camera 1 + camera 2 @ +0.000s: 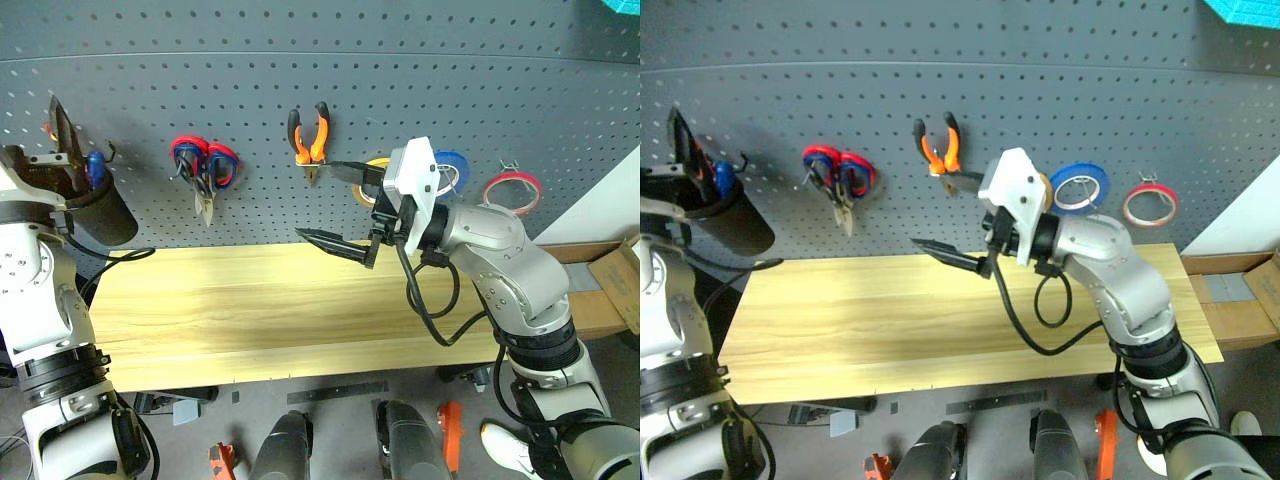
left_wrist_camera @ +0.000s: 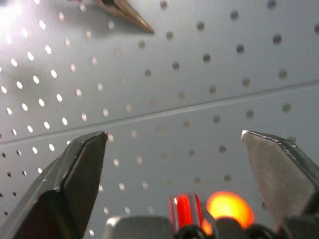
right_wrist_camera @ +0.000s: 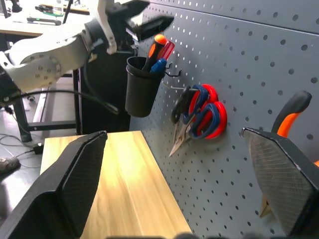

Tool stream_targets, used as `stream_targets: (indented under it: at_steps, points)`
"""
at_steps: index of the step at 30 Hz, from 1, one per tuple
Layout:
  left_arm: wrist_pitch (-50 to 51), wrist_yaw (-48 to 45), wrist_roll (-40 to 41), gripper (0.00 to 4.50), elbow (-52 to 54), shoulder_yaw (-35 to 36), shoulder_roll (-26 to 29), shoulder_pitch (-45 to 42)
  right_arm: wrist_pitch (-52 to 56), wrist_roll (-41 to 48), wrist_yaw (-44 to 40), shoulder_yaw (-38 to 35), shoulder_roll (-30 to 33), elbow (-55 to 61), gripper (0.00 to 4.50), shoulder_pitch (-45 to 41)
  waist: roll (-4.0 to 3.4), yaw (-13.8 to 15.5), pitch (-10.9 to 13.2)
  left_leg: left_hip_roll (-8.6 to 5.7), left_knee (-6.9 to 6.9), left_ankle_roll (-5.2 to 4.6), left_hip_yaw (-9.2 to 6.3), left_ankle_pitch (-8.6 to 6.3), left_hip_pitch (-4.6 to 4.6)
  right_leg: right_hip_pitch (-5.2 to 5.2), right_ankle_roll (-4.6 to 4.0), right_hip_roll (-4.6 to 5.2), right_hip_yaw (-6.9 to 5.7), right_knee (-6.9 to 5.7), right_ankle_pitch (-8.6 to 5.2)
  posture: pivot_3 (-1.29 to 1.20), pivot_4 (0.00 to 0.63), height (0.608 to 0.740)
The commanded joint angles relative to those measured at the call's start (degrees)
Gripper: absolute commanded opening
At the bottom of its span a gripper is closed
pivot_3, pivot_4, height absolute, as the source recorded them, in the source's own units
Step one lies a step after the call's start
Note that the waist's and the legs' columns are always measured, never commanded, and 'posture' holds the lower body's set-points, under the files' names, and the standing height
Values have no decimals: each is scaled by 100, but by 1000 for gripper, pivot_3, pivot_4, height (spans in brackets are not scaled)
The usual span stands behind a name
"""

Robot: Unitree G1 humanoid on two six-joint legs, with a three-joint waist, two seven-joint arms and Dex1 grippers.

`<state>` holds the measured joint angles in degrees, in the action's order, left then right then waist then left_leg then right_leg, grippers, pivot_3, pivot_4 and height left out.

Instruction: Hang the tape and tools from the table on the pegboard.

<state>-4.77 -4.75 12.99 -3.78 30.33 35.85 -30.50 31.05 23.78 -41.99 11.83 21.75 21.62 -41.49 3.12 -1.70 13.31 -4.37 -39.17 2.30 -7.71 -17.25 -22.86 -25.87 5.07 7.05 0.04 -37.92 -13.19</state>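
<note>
Pegboard point(image 1: 400, 90), a dark grey panel dotted with rows of small holes, fills the wall behind the table point(image 1: 260, 320), a long top of pale yellowish wood with visible grain and nothing lying on it. A cardboard box point(image 1: 615, 275) sits past the table's right end.

A black cup point(image 3: 141, 85) hangs at the board's left, holding a screwdriver point(image 3: 158, 47) with an orange-and-black handle and something blue beside it. Further right hang scissors point(image 1: 205, 170) with red and blue handles, then orange-and-black pliers point(image 1: 310, 140), a yellow roll point(image 1: 372, 178) mostly hidden by the right arm, a blue roll point(image 1: 450, 165), and the thin red tape point(image 1: 512, 188) ring on a metal hook.

Left gripper point(image 3: 142, 20) hovers just above the cup, fingers spread. Right gripper point(image 1: 335, 205) points leftward in front of the board over the table, fingers spread wide, holding nothing.
</note>
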Motion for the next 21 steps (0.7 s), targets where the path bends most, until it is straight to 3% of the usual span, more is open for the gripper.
stream_targets:
  at_steps: [1, 4, 8, 13, 18, 21]
  points:
    - [200, -77, 115, 4485, 901, -246, 142, -391, -246, 158, -80, -342, 53, 275, 4500, 64, -1, 7, -34, 0, -3, 0, -1, 0, 0, 2, 0, 0, -1, 0, 0, 28, 144, 740]
    - [650, -508, 307, 4485, 1511, -672, 188, -349, -254, 345, -64, -575, 58, 402, 4500, 191, -5, 0, -123, -1, -8, 0, 1, 0, -1, 6, 2, 5, 2, 3, 1, 11, 137, 740]
    - [1680, -1218, 948, 4485, 2628, -1257, 219, 376, -136, 465, 163, -864, 132, 728, 4500, 571, -59, -27, -239, 0, -6, 0, 6, -1, 6, 11, 3, 4, 10, 4, 2, 5, 122, 740]
    - [3455, -1253, 2123, 4485, 3494, -1637, -84, 1550, -32, 361, 508, -925, 257, 1071, 4500, 1407, -95, -43, -323, 1, 15, 0, 31, -1, 85, 56, -1, -28, 50, -9, 3, -18, 103, 740]
    - [4517, -400, 2293, 4485, 3698, -1711, -749, 2527, -532, -203, 682, -887, 419, 730, 4500, 2447, -106, -21, -436, 6, 21, -2, 57, -2, 142, 97, -2, -41, 83, -9, 3, -31, 73, 740]
    - [4308, -504, 2200, 4485, 3511, -1640, -1057, 3084, -1259, -821, 688, -739, 520, 175, 4500, 3100, -124, -8, -545, 9, 36, -19, 66, -13, 216, 183, 1, -47, 85, 22, 8, -32, 59, 740]
